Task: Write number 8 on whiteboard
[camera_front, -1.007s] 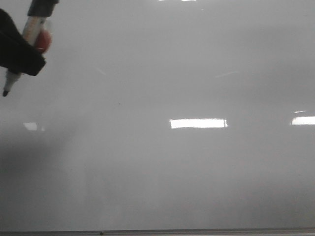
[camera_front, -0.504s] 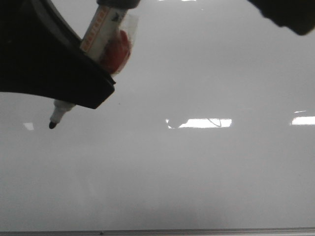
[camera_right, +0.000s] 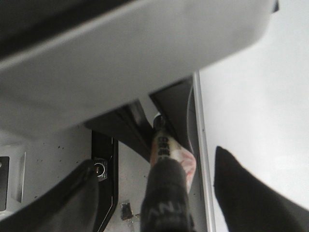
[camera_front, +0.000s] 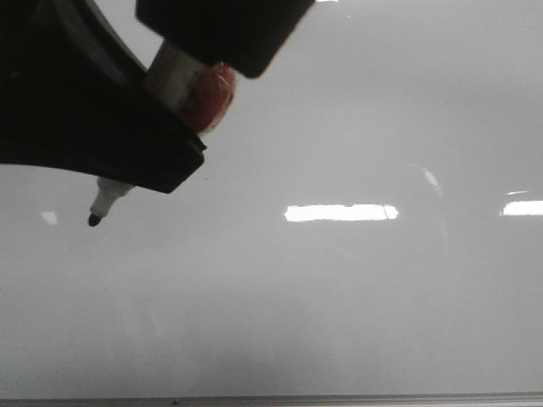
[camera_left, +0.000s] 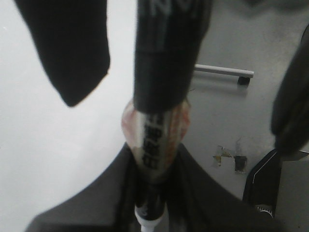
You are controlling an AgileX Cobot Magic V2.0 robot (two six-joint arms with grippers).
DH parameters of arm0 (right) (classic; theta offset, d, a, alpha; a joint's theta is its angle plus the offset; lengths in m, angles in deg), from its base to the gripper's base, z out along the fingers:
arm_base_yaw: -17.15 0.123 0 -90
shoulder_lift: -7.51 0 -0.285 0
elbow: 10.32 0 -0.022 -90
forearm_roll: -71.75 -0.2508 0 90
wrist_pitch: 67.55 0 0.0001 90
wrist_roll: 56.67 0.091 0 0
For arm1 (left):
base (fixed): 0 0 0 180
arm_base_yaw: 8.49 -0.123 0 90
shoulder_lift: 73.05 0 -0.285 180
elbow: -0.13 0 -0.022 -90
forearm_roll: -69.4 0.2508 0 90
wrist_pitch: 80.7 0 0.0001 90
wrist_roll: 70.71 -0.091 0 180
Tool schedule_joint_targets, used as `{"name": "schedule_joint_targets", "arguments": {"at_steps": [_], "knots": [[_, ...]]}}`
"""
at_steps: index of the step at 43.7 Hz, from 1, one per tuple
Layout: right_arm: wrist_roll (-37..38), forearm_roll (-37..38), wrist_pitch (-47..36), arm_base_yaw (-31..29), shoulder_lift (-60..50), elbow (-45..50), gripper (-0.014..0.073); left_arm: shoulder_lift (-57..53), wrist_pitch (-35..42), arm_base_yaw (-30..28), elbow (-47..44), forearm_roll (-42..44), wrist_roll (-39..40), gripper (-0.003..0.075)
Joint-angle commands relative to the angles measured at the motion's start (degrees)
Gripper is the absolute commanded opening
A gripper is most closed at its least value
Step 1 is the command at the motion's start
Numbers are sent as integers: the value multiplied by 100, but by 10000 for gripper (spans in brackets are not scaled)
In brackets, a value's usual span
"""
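The whiteboard point(camera_front: 339, 297) fills the front view, with bright rectangular glares. No black marker line and no number 8 show on it. My left gripper point(camera_front: 170, 127) is shut on a marker pen point(camera_front: 182, 80) with a white and red label. The pen's bare black tip point(camera_front: 93, 220) points down and left, well above the board. In the left wrist view the pen point(camera_left: 154, 145) sits between that gripper's point(camera_left: 154, 198) jaws. My right gripper point(camera_right: 154, 159) is open, its fingers point(camera_right: 241, 193) on either side of the pen's dark rear end point(camera_right: 164, 198), apart from it.
The board's thin grey edge strip point(camera_front: 339, 398) runs along the near side and shows in the right wrist view point(camera_right: 199, 145). Beyond the edge are a grey surface with a metal bar point(camera_left: 224, 71) and a black device point(camera_left: 265, 183).
My left gripper has brought the pen in from the upper left, lower and to the right. My right gripper has come in from the upper right to the pen's rear end.
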Motion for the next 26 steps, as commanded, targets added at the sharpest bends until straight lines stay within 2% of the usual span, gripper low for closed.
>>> {"name": "schedule_joint_targets", "arguments": {"at_steps": [1,6,16,21,22,24,26], "knots": [[-76,-119,-223,-1,-30,-210,428,-102,349,43,190,17,-6,-21],[-76,-107,-291,-1,-14,-210,288,-102,349,43,190,17,-6,-20],[-76,-107,-276,-1,-20,-210,102,-102,349,43,190,17,-6,-21],[-76,-105,-230,-1,-20,-210,-32,-102,359,43,190,17,-6,-20],[-76,-105,-217,-1,-20,-210,-69,-102,364,43,190,23,-6,-15],[-76,-100,-190,-1,-20,-210,-68,-102,373,43,190,23,-6,10],[-76,-92,-170,-1,-20,-210,-70,-102,373,43,190,30,-6,82]]}}
